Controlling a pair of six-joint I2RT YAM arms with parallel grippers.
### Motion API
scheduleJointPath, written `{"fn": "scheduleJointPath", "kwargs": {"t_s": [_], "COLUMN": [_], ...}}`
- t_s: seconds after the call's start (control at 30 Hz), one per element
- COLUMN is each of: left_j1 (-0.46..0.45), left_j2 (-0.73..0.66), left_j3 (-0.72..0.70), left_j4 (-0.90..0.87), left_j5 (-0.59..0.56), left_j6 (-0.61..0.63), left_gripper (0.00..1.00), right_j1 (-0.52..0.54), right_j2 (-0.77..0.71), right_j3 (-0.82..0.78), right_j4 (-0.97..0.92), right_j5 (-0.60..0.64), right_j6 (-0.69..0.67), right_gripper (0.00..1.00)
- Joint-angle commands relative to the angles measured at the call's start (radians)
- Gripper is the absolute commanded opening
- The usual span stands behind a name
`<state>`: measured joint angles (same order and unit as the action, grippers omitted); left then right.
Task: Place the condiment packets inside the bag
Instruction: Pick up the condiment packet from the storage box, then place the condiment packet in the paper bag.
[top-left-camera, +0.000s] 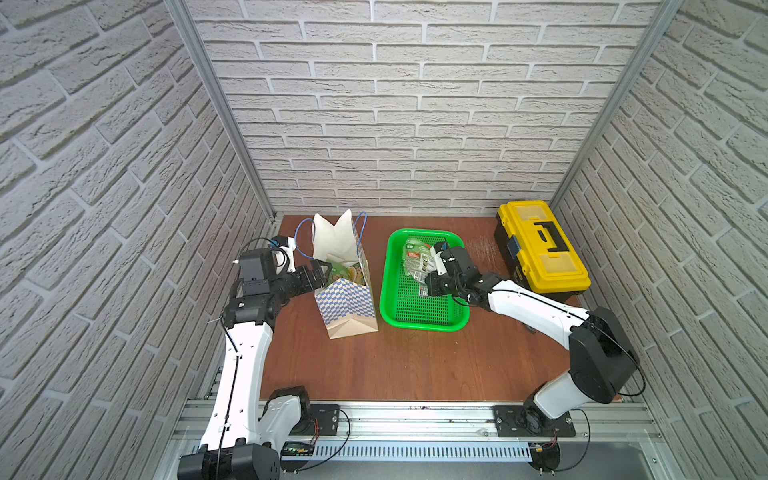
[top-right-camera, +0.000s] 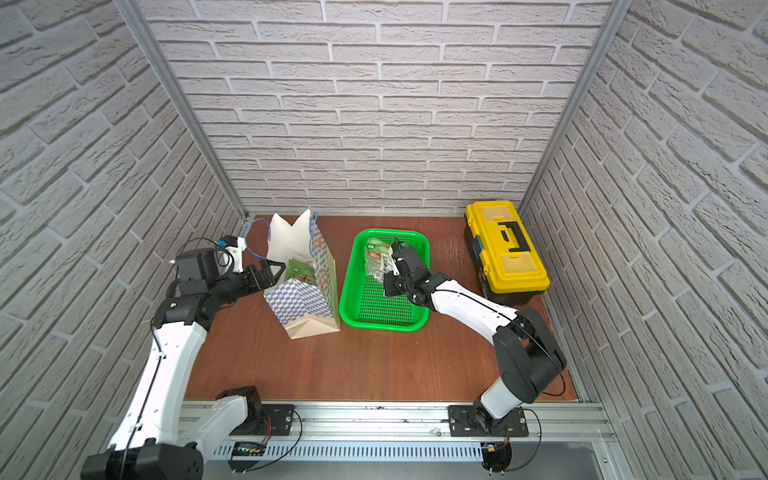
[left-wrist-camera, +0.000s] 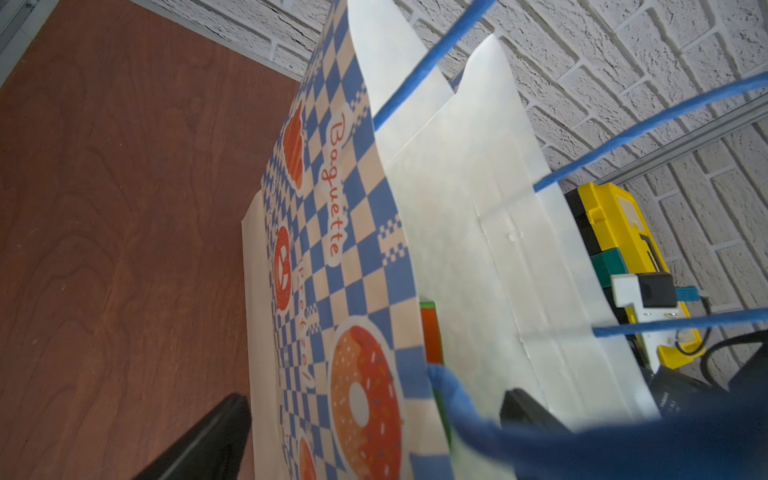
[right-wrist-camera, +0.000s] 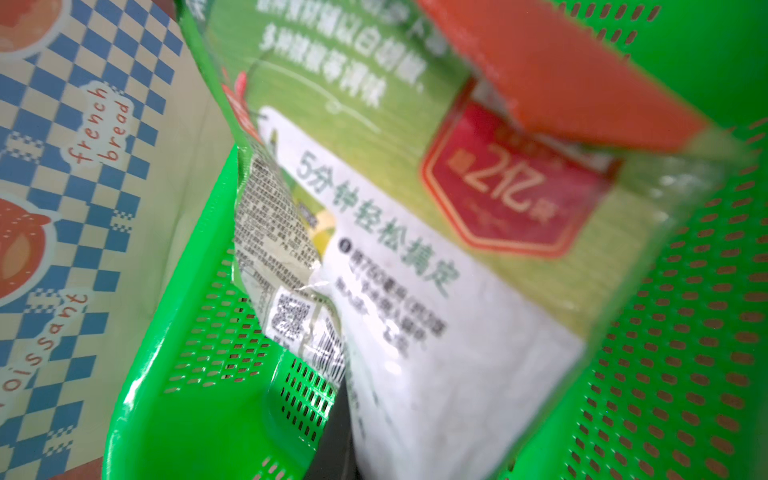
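- Picking: the right gripper (top-left-camera: 432, 268) pinches a condiment packet (top-left-camera: 417, 258) in the basket (top-left-camera: 415, 325).
- The left gripper (top-left-camera: 323, 272) waits wide open and empty at the bag (top-left-camera: 349, 303) rim.
- Next: lift the packet over the bag.

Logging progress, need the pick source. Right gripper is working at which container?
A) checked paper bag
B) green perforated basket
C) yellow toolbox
B: the right gripper is inside the green perforated basket, closed on a condiment packet; the checked paper bag stands by the left gripper.
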<state>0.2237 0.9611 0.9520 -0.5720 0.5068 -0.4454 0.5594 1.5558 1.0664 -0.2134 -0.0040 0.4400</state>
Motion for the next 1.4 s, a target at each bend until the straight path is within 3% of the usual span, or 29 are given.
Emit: {"fn": "scheduleJointPath", "kwargs": {"t_s": [0.0, 0.47, 0.73, 1.03, 1.37], "left_j1": [-0.006, 0.011, 0.020, 0.029, 0.031], "left_j2": [-0.028, -0.119, -0.072, -0.058, -0.150], "left_j3": [0.024, 0.022, 0.035, 0.051, 0.027], "left_j4": [0.009, -0.003, -0.031, -0.066, -0.013], "left_j5": [-0.025, -0.106, -0.100, -0.128, -0.117], "left_j6": [0.020, 0.027, 0.030, 0.036, 0.028], "left_gripper": [0.98, 0.98, 0.98, 0.98, 0.96], "right_j1": [0.000, 0.014, 0.162, 0.343, 0.460], "right_j2": [-0.080, -0.270, -0.310, -0.124, 0.279], "right_j3": [-0.015, -0.028, 0.091, 0.344, 0.828], "right_j4": [0.051, 0.120, 0.161, 0.082, -0.259], "right_j5": [0.000, -0.078, -0.108, 0.004, 0.306], "right_j6": [0.021, 0.073, 0.035, -0.066, -0.186], "right_gripper": [0.03, 0.03, 0.03, 0.03, 0.03]}}
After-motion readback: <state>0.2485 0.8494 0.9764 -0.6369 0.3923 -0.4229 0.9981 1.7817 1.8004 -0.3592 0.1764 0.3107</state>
